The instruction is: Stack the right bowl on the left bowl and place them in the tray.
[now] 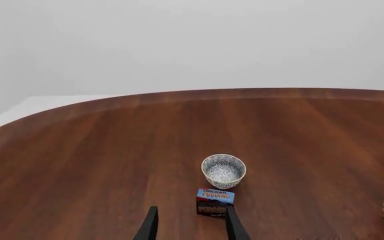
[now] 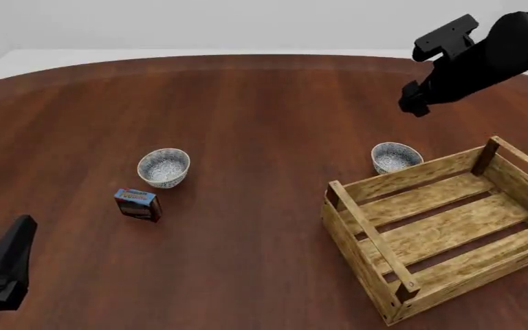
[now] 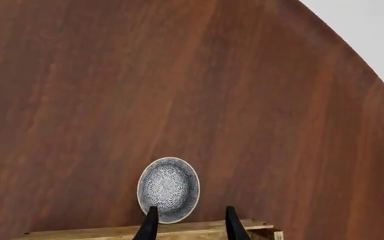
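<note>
The left bowl (image 2: 164,167) (image 1: 223,170), grey-white and speckled, stands upright on the left half of the table. The right bowl (image 2: 396,157) (image 3: 168,189) looks the same and sits just beyond the far left corner of the wooden slat tray (image 2: 367,234), which holds nothing. My left gripper (image 1: 192,227) (image 2: 7,265) is low at the near left, open and empty, well short of the left bowl. My right gripper (image 3: 190,225) (image 2: 414,103) hangs high above the right bowl, open and empty. In the right wrist view the right bowl lies just ahead of the fingertips.
A small blue-brown pudding box (image 2: 138,203) (image 1: 215,202) stands just in front of the left bowl, between it and my left gripper. The tray's far slat (image 3: 145,232) runs under my right gripper. The round table's far edge (image 2: 245,58) curves behind.
</note>
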